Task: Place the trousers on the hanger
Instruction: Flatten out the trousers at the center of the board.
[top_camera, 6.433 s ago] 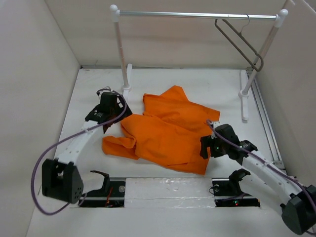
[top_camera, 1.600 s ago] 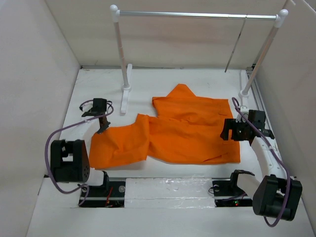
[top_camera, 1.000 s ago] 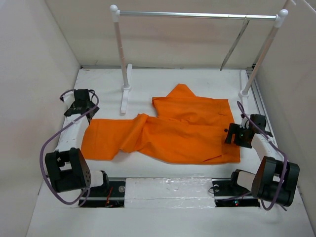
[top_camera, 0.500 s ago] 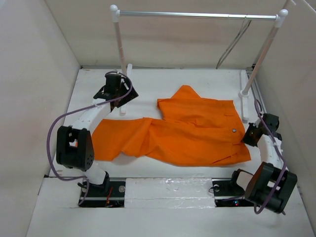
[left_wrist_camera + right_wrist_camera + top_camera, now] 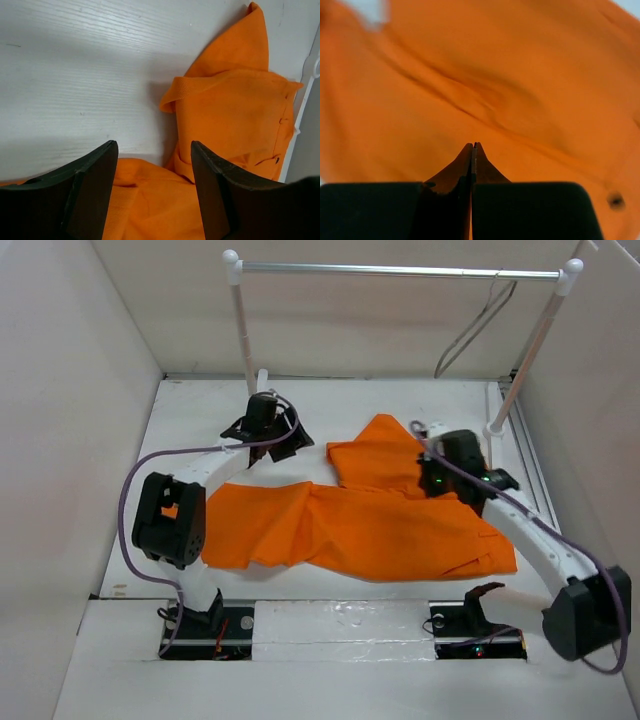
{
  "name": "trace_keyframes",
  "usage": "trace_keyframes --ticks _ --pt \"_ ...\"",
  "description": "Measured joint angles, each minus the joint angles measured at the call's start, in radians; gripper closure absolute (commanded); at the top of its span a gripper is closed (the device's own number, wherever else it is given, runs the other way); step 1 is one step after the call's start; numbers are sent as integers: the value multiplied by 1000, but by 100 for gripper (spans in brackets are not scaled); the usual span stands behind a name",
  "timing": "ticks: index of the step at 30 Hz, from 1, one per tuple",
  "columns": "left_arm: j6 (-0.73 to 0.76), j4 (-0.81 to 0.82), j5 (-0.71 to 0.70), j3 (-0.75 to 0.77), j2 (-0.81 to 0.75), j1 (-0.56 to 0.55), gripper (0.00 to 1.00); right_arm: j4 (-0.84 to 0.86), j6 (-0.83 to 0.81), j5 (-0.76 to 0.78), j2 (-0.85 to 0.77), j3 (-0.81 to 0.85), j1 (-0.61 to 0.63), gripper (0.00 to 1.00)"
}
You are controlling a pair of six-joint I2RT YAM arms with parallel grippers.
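Now the trousers [image 5: 370, 525] lie lengthwise, left to right, across the bench [image 5: 190, 410]. The hanger [image 5: 478, 325] hangs from the rail [image 5: 400, 271] beyond my right hand [image 5: 473, 146], the nearer one, fingers shut above the cloth, gripping nothing I can see. My left hand [image 5: 152, 150] stands open, empty.

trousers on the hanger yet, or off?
Off. The trousers lie spread out on the table, while the hanger hangs bare from the rail.

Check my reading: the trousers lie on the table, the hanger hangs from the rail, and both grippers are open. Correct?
No: only the left gripper is open; the right gripper is shut, as the right wrist view shows. The rest stands.
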Motion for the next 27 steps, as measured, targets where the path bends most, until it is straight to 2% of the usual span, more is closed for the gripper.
trace_keyframes --ticks 3,4,5,7,8,11,14,19,23,27 --pt "-3 3 -45 -58 -80 6 55 29 -47 18 174 140 270 100" --pt "-1 0 -60 -77 -122 14 65 27 -63 32 239 196 342 100" --pt "0 -3 -75 -94 -172 26 75 28 -85 46 306 254 395 91" --pt "9 -11 -125 -115 -279 54 94 28 -117 61 427 359 466 62" --pt "16 -14 -153 -121 -335 66 96 26 -137 66 486 414 487 39" --pt "33 -14 -245 -123 -490 90 94 12 -196 82 645 579 499 24" --pt "45 -26 -291 -123 -574 89 88 -13 -243 106 820 780 484 18" --pt "61 -69 -354 -147 -625 86 84 -137 -303 165 1083 1107 470 18" --pt "67 -127 -385 -173 -629 96 80 -196 -315 219 1160 1163 463 21" --pt "70 -160 -391 -175 -643 127 70 -251 -317 264 1188 1170 451 23"
